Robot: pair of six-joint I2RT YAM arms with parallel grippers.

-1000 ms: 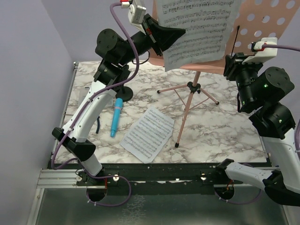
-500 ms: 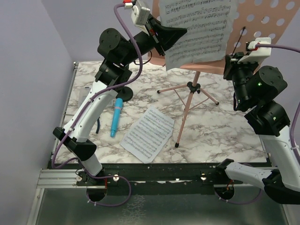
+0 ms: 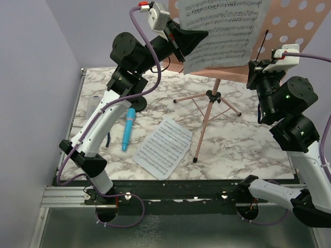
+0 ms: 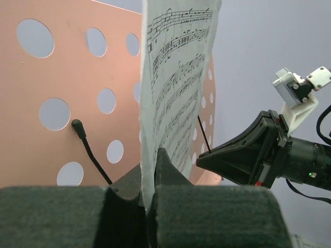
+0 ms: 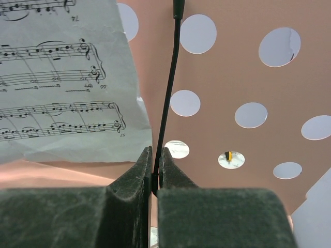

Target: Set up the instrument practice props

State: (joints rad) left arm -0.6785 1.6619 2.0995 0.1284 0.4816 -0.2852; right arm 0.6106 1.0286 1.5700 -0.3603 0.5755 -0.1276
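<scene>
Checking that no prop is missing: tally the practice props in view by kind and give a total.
Sheet-music pages: 2
Pink music stand: 1
Blue toy microphone: 1
Black round-based mic stand, partly hidden: 1
Total: 5
</scene>
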